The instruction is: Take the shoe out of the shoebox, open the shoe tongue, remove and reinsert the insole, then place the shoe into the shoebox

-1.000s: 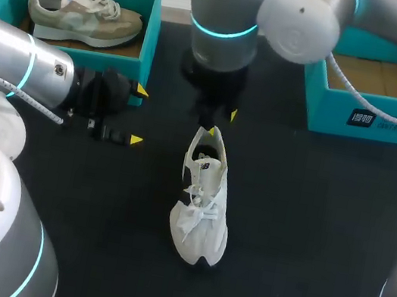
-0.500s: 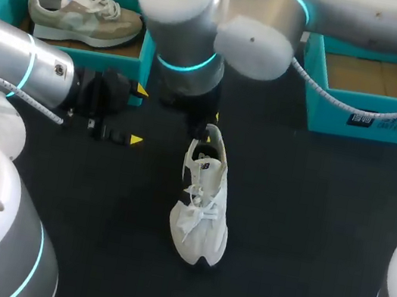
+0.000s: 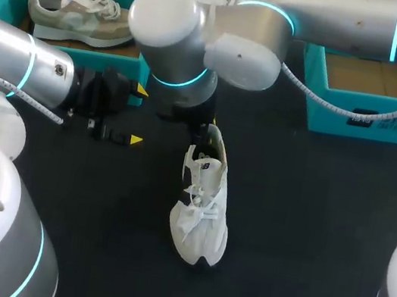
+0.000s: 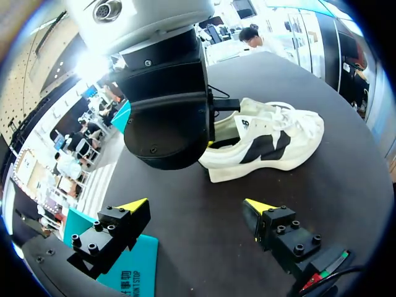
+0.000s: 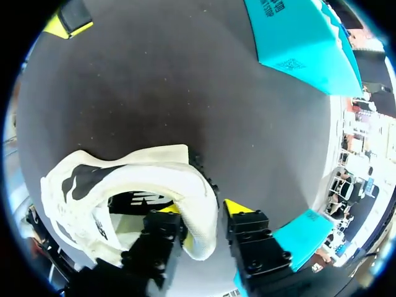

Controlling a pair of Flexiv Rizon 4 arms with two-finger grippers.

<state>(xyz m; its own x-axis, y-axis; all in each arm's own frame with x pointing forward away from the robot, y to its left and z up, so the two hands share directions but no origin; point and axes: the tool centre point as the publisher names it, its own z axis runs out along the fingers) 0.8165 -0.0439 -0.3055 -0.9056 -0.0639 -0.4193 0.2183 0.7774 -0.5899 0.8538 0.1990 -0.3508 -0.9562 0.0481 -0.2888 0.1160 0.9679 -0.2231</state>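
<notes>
A white shoe [image 3: 203,203] lies on the black table with its toe toward me and its heel away; it also shows in the left wrist view as the white shoe [image 4: 272,145]. My right arm reaches in past the middle. Its gripper [image 3: 206,128] is at the heel. Seen from the right wrist, the right gripper [image 5: 201,210] is shut on the heel collar of the white shoe [image 5: 154,179], one finger inside the shoe, the other outside. My left gripper [image 3: 139,115] stands open to the left of the heel. That left gripper [image 4: 197,206] holds nothing.
A teal shoebox [image 3: 148,40] at the back left holds a beige shoe [image 3: 84,9]. A second teal shoebox [image 3: 357,119] stands at the back right, its cardboard floor bare. The right arm's black wrist [image 4: 167,117] hangs close ahead of the left gripper.
The right arm's upper links have swung left over the table while its gripper stayed at the heel and its fingers narrowed onto the collar. The shoe and left arm have not moved.
</notes>
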